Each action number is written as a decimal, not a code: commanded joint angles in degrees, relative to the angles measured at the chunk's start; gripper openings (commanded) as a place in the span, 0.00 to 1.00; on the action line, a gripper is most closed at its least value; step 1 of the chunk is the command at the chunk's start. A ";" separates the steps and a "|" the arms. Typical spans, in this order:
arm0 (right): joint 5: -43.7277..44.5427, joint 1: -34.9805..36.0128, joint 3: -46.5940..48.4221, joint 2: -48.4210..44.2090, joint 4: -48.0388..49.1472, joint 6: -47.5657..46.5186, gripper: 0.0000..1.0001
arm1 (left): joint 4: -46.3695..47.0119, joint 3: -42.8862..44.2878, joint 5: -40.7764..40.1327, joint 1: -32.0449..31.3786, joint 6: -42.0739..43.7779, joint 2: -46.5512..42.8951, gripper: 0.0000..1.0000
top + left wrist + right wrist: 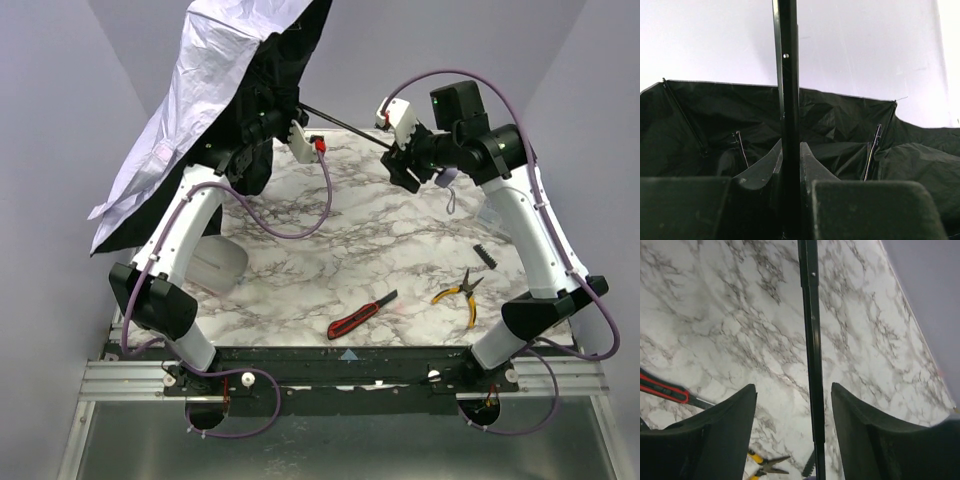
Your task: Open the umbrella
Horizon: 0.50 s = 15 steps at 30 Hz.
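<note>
The umbrella [200,110] hangs at the upper left, its pale lavender canopy partly spread and its black lining [840,125] with thin ribs showing. Its black shaft [345,123] runs right towards the lavender handle [447,178] and its cord. My left gripper [283,122] is shut on the shaft [787,75] close under the canopy; in the left wrist view the gripper [790,150] has both jaws pressed on it. My right gripper [402,166] is near the handle end. In the right wrist view the gripper [793,385] has its jaws wide apart, with the shaft [810,315] between them untouched.
On the marble table [300,270] lie a red-and-black utility knife [360,315] at front centre, yellow pliers [458,293] at front right and a small black toothed piece [484,254]. A pale rounded object [215,262] lies by the left arm. Grey walls close in on three sides.
</note>
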 commanded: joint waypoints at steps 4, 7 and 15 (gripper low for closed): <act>15.16 1.58 -3.14 -1.50 -2.94 -4.17 0.41 | 3.73 -0.24 0.36 1.01 4.30 -2.73 0.00; 17.49 1.57 -3.98 -1.57 -4.34 -4.36 0.23 | 4.56 -0.57 -0.93 1.92 5.42 -2.64 0.00; 19.80 1.56 -15.01 -6.52 -6.29 -6.07 0.00 | 8.44 1.74 -3.67 7.14 7.92 -1.41 0.00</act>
